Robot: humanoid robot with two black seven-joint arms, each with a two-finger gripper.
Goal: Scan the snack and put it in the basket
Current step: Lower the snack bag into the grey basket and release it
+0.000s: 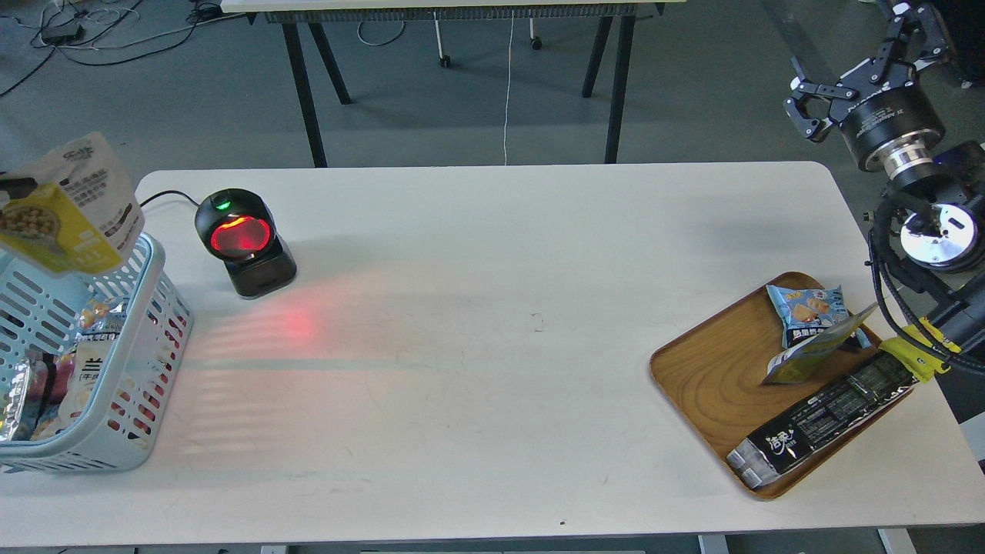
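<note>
The snack [71,206], a pouch with a yellow-green front picturing beige balls and a white upper part, hangs tilted in the air just above the far rim of the light blue basket [146,338] at the table's left end. Only a dark fingertip of my left gripper [17,187] shows at the left edge, lying on the pouch; the rest of that arm is out of view. My right gripper [797,108] is open and empty, raised beyond the table's far right corner.
A black scanner [245,242] with a glowing red window stands right of the basket. The basket holds several other packets. A brown wooden tray [708,385] at the right carries a blue packet [808,306], a second yellow-green pouch [812,352] and a long black package [823,412].
</note>
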